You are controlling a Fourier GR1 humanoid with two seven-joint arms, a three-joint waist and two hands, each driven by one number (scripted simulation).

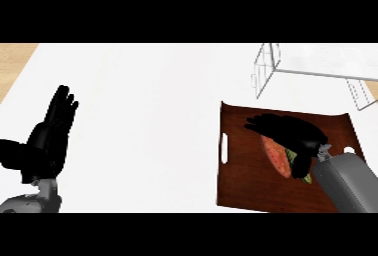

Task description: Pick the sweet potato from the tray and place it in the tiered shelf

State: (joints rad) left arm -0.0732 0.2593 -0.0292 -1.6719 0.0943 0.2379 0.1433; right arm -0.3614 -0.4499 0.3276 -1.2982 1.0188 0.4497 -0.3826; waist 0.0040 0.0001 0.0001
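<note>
The right hand (289, 132) is seen low over the tray (244, 185), spread across the sweet potato (276, 156), whose reddish flank shows just beneath the palm. The fingers reach out past the potato's far end, and whether they are curled round it or only laid over it cannot be told from this angle. The potato is judged to lie on the tray, not lifted, near the tray's middle.

The left hand (50, 135) is parked at the left side of the white surface (148, 125), open, fingers up, resting.

Trouble is easy to picture from here. If the fingers are closed with the potato caught only along its top, it may be rolled away across the smooth tray rather than taken up. If only one end is gripped, it could swing once raised. The tiered shelf (310, 65) stands just beyond the tray's far edge, its thin wire frame close at hand, so a low carry may see the potato or the knuckles clipped against a post. The tray itself could be nudged if the palm is pressed down.
</note>
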